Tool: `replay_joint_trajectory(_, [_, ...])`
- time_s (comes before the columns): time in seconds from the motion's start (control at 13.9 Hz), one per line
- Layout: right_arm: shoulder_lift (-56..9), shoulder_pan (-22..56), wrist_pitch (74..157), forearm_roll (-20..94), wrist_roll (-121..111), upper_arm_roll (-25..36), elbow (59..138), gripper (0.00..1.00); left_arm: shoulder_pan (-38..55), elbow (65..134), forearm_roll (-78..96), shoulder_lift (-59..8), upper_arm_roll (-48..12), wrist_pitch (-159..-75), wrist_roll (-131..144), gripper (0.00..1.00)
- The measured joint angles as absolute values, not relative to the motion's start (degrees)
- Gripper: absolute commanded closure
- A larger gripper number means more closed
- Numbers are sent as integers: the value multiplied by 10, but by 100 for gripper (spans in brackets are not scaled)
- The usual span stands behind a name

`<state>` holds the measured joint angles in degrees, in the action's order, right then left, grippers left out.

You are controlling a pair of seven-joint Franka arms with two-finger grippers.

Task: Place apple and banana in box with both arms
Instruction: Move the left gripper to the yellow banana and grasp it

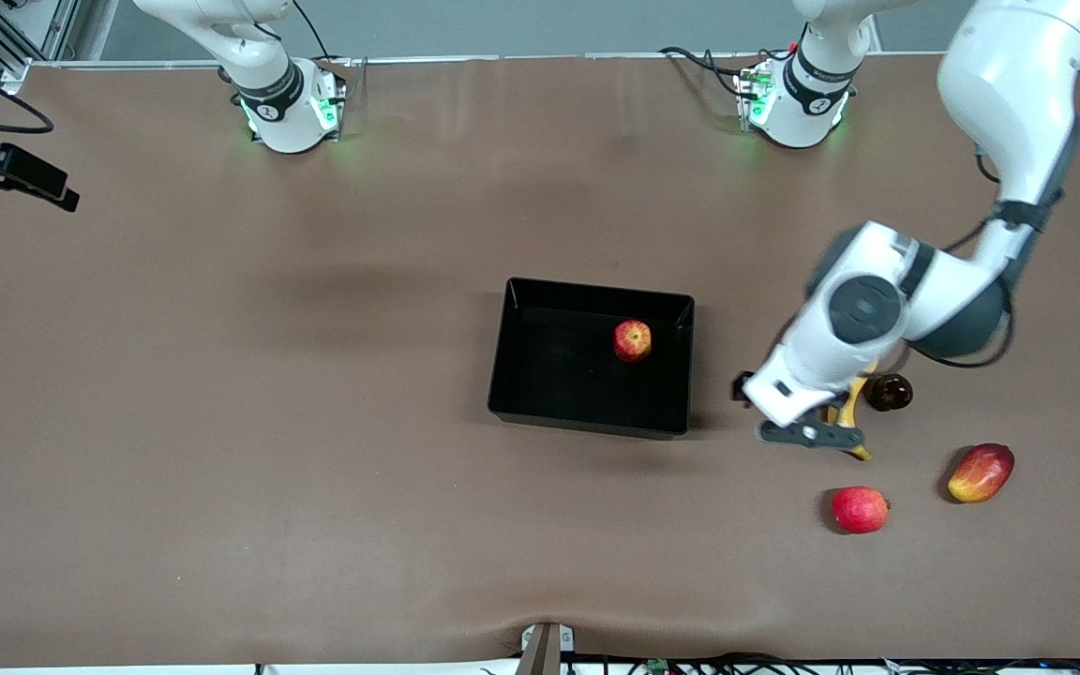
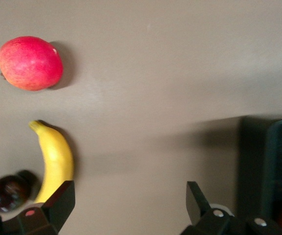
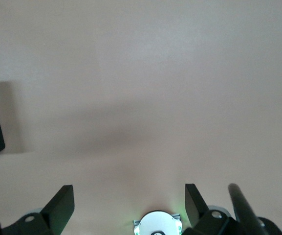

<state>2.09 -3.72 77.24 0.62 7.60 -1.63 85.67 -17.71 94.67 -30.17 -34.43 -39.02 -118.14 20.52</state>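
The black box (image 1: 592, 412) sits mid-table with the apple (image 1: 632, 340) in it, near its wall toward the left arm's end. The banana (image 1: 849, 412) lies on the table beside the box, toward the left arm's end, mostly hidden under the left arm. My left gripper (image 1: 788, 412) is well above the table between box and banana. In the left wrist view it (image 2: 131, 200) is open and empty, with one finger (image 2: 57, 205) by the banana's (image 2: 56, 159) end; the box wall (image 2: 277, 166) shows too. My right gripper (image 3: 130, 203) is open and empty over bare table and waits.
A dark round fruit (image 1: 889, 392) lies against the banana. A plain red fruit (image 1: 860, 509) and a mango (image 1: 981, 472) lie nearer the front camera. The red fruit (image 2: 31, 63) and dark fruit (image 2: 9, 191) show in the left wrist view.
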Motion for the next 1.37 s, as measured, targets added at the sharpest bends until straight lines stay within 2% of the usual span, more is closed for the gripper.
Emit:
replay_joint_trajectory(0.22, [21,-38,776,6,75,-16,857,0,-224,950,-304,-375,-388,-1182,103,0])
replay_joint_trajectory(0.5, [21,-38,777,6,74,-16,857,0,-233,956,-368,-413,-387,-1187,87,0])
replay_joint_trajectory(0.94, [21,-37,797,6,68,-17,858,0,-265,1007,-408,-424,-380,-1240,87,0])
replay_joint_trajectory(1.37, [21,-36,798,7,18,-19,860,0,-272,1030,-411,-424,-368,-1240,86,19])
